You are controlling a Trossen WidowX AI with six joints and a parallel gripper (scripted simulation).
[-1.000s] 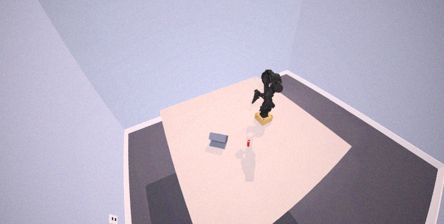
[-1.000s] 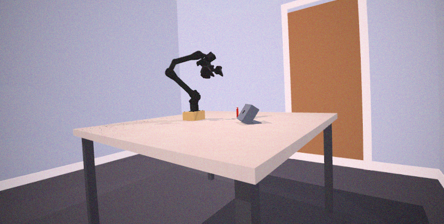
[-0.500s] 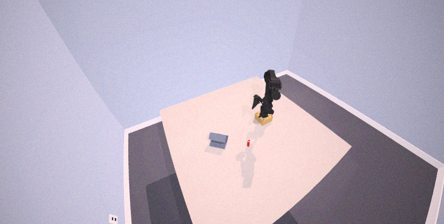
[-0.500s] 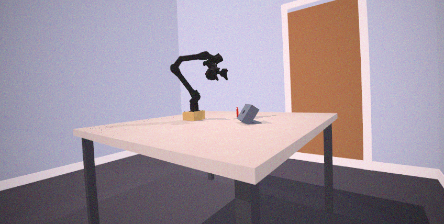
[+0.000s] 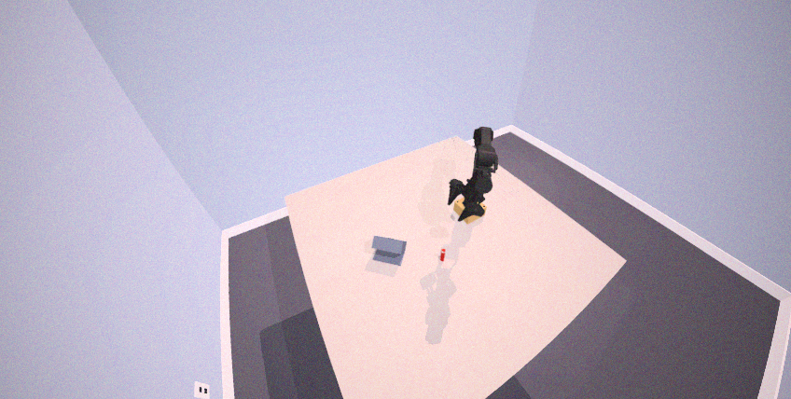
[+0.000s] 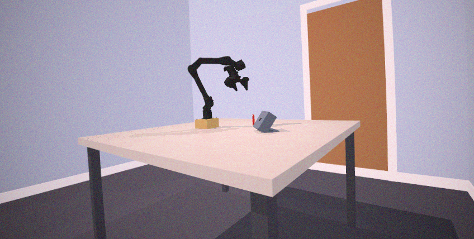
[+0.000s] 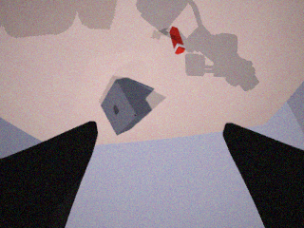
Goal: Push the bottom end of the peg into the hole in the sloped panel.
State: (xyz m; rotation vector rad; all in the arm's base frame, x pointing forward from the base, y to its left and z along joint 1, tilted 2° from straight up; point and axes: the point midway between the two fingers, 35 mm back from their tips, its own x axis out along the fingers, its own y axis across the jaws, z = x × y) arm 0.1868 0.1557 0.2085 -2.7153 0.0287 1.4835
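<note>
Above the pale pinkish tabletop (image 5: 499,295) (image 6: 212,147) (image 7: 57,62), black two-fingered gripper (image 5: 459,203) (image 6: 241,89) (image 7: 162,128) hangs with fingers spread, nothing between them. In the exterior view, left to right: gripper, slim red peg with a white band (image 5: 442,254) (image 6: 252,120) (image 7: 176,39) upright on the table, tilted blue-grey block with a dark hole (image 5: 389,250) (image 6: 265,122) (image 7: 124,106).

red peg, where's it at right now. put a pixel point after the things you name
The red peg (image 5: 442,254) (image 6: 252,120) (image 7: 176,39) stands upright on the pale table (image 5: 499,295) (image 6: 199,150) (image 7: 57,62), just right of the tilted grey-blue block (image 5: 388,243) (image 6: 265,120) (image 7: 119,106) in the top view.
</note>
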